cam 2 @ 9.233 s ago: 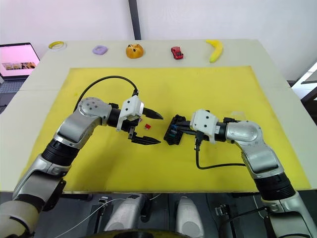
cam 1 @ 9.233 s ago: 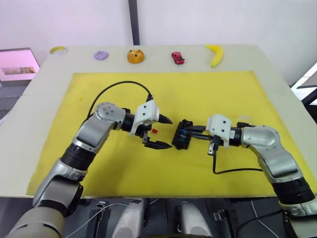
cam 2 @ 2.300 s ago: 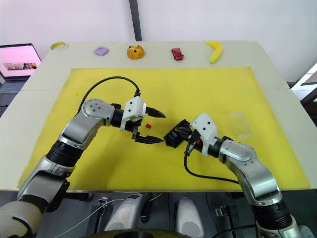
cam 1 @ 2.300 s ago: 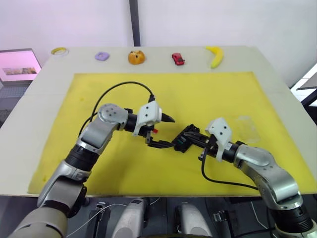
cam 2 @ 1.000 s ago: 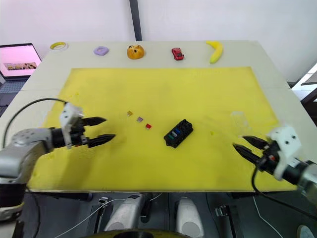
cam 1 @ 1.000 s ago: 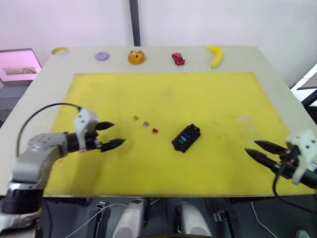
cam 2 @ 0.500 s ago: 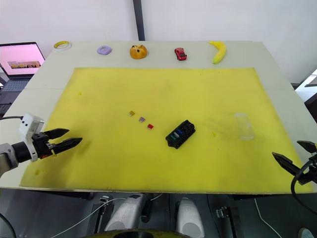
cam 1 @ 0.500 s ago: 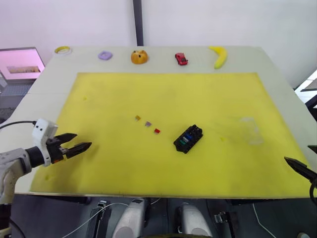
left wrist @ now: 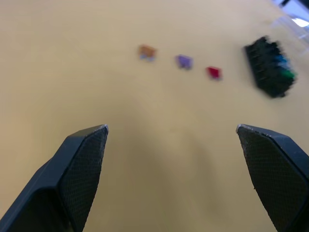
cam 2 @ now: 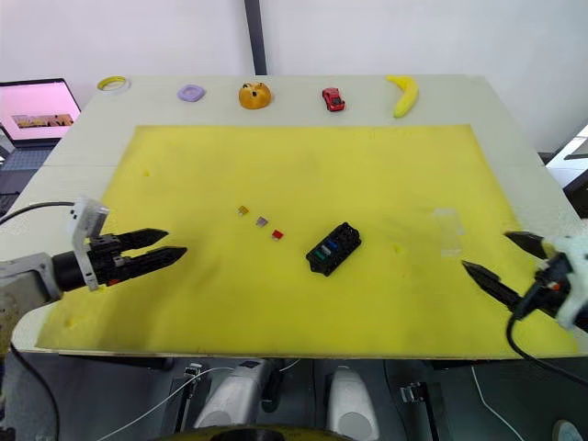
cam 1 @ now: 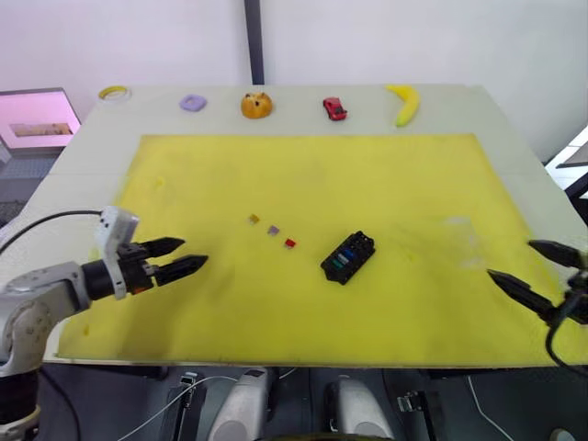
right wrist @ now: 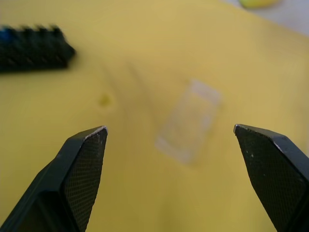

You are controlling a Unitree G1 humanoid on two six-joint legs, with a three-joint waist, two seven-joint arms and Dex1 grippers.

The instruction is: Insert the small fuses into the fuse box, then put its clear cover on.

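Observation:
The black fuse box [cam 1: 347, 256] lies slanted on the yellow mat [cam 1: 322, 175], right of centre, with blue and green fuses in its slots. Three loose small fuses lie in a row to its left: olive-brown [cam 1: 254, 219], purple [cam 1: 273, 230] and red [cam 1: 290, 243]. The clear cover [cam 2: 447, 230] lies flat on the mat to the right of the box. My left gripper [cam 1: 191, 253] hovers open and empty over the mat's left side, pointing at the fuses [left wrist: 184, 61]. At the mat's right edge my right gripper [cam 1: 511, 259] is open and empty, facing the cover [right wrist: 188, 126].
Along the table's far edge lie a yellow tape ring [cam 1: 113, 93], a purple ring [cam 1: 192, 102], an orange object [cam 1: 255, 104], a red toy car [cam 1: 333, 107] and a banana [cam 1: 402, 101]. A laptop [cam 1: 32, 119] stands off the table's left.
After drawing out towards the table's left and right front corners, both open grippers have come back in over the mat's edges. Fuse box, fuses and cover have not moved.

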